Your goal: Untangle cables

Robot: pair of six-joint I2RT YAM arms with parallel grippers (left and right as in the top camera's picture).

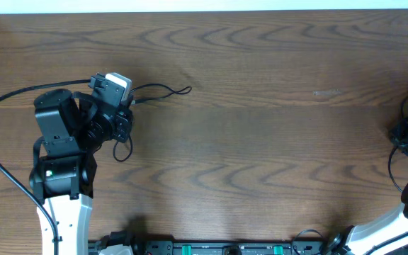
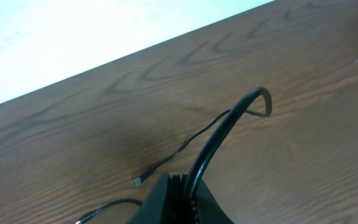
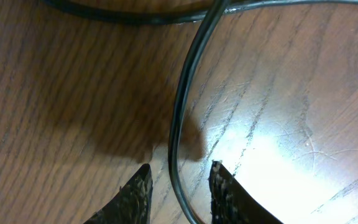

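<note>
- Step in hand, as I judge it: the right gripper (image 3: 180,167), at the right end of the brown wood-grain table (image 1: 261,142), should keep the thin black strand (image 3: 173,130) centred between its fingers and close squarely.
- Right jaws: narrowly parted, straddling that strand without pinching it.
- Left gripper (image 2: 178,186), at the table's left end: clamped on the thin black plug-ended cable (image 2: 253,94), which arcs upward.

dark wood-grain bench (image 1: 261,142), faintly glossy under the light; black cable (image 2: 205,152) smooth, slightly shiny plastic; right hand (image 3: 178,182) pads (image 3: 225,190) rough, matt.
</note>
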